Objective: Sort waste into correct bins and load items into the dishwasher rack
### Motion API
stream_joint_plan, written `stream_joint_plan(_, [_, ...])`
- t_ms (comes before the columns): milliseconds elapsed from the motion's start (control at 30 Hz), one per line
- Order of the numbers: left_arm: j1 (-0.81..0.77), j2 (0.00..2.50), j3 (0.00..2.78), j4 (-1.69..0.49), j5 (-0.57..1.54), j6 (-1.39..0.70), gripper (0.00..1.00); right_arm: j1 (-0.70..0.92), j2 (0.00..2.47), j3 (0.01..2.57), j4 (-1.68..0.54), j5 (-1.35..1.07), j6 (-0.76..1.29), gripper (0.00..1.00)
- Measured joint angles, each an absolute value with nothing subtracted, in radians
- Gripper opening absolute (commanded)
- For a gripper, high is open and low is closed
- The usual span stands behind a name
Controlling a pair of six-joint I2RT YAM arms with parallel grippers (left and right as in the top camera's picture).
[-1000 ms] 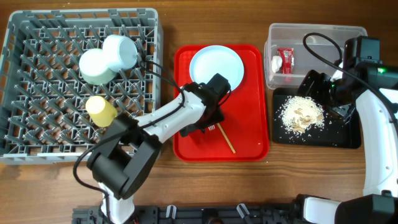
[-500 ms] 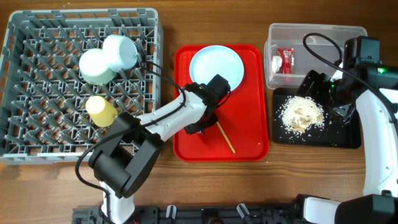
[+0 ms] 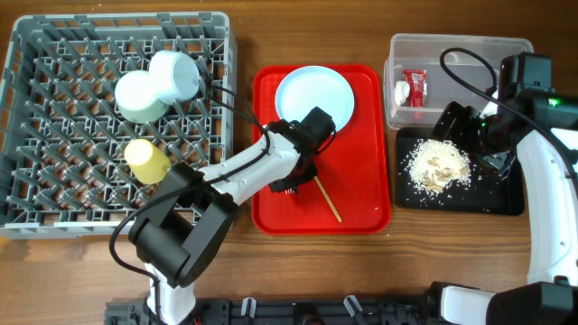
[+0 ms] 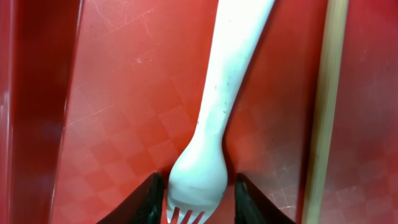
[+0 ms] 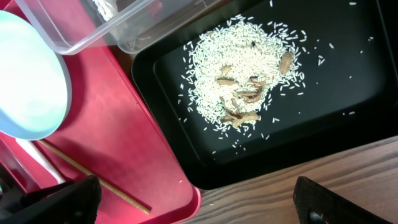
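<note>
One grey rack [image 3: 54, 208] sits at the table's nine o'clock. It holds two pale bowls, the lower bowl [image 3: 137, 97] and the upper bowl [image 3: 178, 72] at its two o'clock, plus one yellow cup [image 3: 146, 160] at the rack's six o'clock side. One red tray [image 3: 361, 194] lies at the centre and carries one pale blue plate [image 3: 313, 93], one white fork [image 4: 227, 93] and one wooden chopstick [image 3: 327, 199] in view. At three o'clock are two bins. One clear tub [image 3: 461, 41] contains one red wrapper [image 3: 414, 88] and one white scrap [image 3: 401, 91]. One black tray [image 3: 452, 200] bears one pile of food scraps [image 3: 436, 165].
</note>
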State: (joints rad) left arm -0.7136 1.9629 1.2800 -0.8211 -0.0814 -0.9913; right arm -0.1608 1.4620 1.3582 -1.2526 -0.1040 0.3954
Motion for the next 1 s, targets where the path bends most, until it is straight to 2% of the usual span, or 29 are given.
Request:
stream_joint_plan(500, [-0.714, 1.962, 1.259, -0.796, -0.082, -0.984, 0.44, -0.161, 1.462, 1.358, -1.253, -0.104, 0.395, 1.0])
stream_joint_plan(567, [-0.714, 1.962, 1.258, -0.796, -0.082, -0.984, 0.37, -0.161, 1.462, 1.358, -1.253, -0.104, 0.395, 1.0])
stream_joint_plan(700, [-0.714, 1.961, 1.258, -0.794, -0.086, -0.979, 0.3, -0.161, 1.462, 1.358, -1.253, -0.104, 0.395, 1.0])
stream_joint_plan(1000, [-0.714, 1.96, 1.256, -0.791, -0.086, -0.978, 0.23, -0.161, 1.462, 1.358, -1.253, -0.104, 0.395, 1.0])
